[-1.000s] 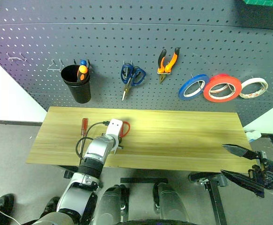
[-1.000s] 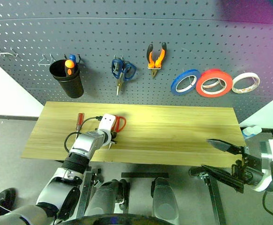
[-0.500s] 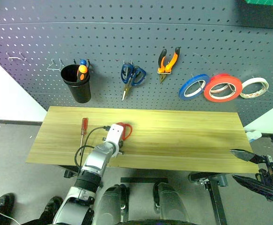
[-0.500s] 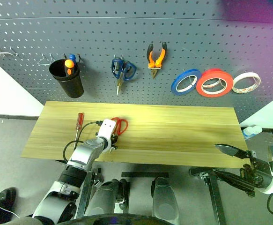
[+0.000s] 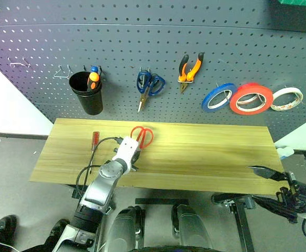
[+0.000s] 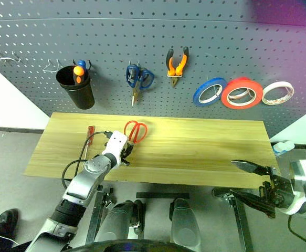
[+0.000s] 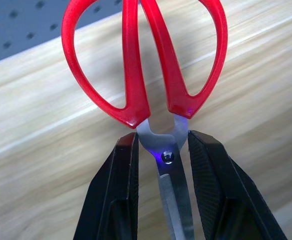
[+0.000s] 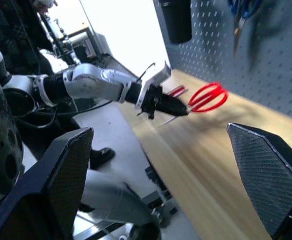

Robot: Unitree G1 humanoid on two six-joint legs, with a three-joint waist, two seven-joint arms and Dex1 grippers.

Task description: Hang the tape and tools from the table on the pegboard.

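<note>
left gripper pinches scissors only at the pivot, so they may swivel or slip; right gripper spread.

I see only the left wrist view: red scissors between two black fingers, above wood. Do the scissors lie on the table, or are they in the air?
Observer: In the air. The right wrist view shows the red scissors clear above the table, in the left gripper.
Operator: Any other tool on the table?
Observer: Yes, the red-handled screwdriver, beside the left arm.
Operator: And the right gripper?
Observer: The right gripper is open and empty, near the table's front right corner.
</note>
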